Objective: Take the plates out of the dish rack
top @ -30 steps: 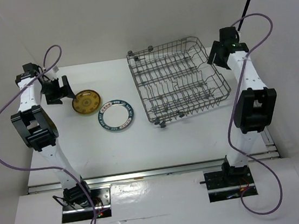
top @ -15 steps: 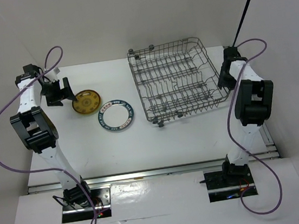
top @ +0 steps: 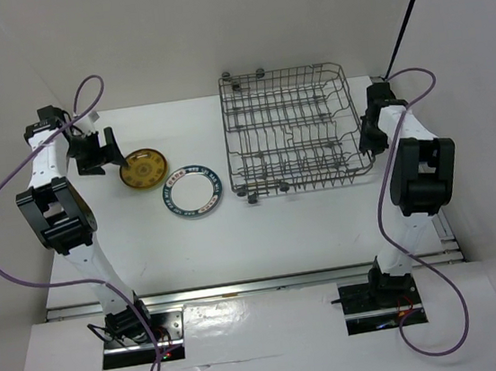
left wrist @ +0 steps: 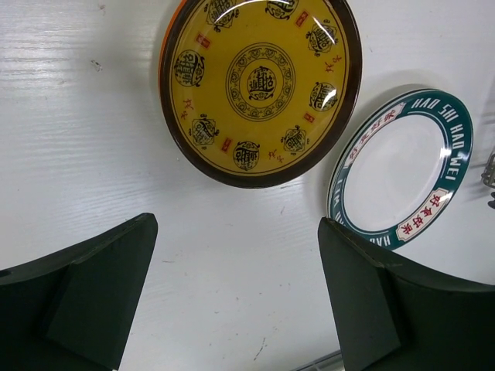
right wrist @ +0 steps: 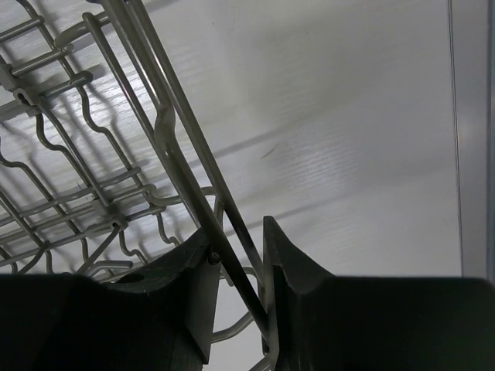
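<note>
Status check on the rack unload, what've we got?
Left gripper open, above the amber plate. Right gripper shut on the dish rack rim wire. No plates visible in rack; amber and blue-rimmed plate on table. Nothing blocking seen.

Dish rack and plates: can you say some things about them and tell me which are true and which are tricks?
1. The dish rack has no plates in it. True.
2. The left claw is holding the yellow plate. False: the claw is open and holds nothing, and the plate lies on the table.
3. The right claw is pinched on a wire of the dish rack. True.
4. Five plates lie on the table. False: only two show, the yellow plate and a white plate.
5. The white plate lies between the yellow plate and the dish rack. True.
</note>
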Robot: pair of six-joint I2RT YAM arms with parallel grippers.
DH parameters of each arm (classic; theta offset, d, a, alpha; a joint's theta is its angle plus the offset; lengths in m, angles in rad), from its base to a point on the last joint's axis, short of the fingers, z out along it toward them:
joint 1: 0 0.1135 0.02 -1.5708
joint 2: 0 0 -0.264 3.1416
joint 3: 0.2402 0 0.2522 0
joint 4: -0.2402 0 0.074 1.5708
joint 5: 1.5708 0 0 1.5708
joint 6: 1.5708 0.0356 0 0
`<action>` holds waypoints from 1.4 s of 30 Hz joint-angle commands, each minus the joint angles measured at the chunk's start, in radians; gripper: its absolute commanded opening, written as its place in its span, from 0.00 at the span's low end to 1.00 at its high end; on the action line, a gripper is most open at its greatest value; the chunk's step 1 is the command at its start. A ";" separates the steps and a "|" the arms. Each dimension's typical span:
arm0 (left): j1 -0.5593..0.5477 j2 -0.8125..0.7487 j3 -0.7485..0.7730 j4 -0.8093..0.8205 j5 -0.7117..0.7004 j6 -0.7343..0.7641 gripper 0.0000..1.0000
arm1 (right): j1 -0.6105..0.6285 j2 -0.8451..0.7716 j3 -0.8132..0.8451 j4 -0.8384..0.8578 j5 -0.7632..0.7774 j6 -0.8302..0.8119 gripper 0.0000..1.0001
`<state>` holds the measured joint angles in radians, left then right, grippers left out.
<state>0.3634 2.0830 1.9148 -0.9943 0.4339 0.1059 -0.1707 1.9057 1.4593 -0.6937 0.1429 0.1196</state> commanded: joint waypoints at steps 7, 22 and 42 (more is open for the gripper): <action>-0.003 -0.064 0.010 -0.010 0.025 0.023 0.99 | -0.013 -0.131 0.046 0.036 0.017 0.111 0.74; 0.009 -0.187 0.026 -0.052 -0.075 0.023 0.99 | 0.010 -0.499 0.110 -0.087 -0.075 0.181 1.00; 0.068 -0.891 -0.642 0.178 -0.778 -0.037 0.99 | 0.201 -0.818 -0.128 -0.147 0.007 0.331 1.00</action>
<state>0.4351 1.2240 1.2827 -0.8154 -0.3283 0.0723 0.0010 1.1084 1.3376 -0.8261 0.1112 0.4393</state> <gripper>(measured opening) 0.993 0.999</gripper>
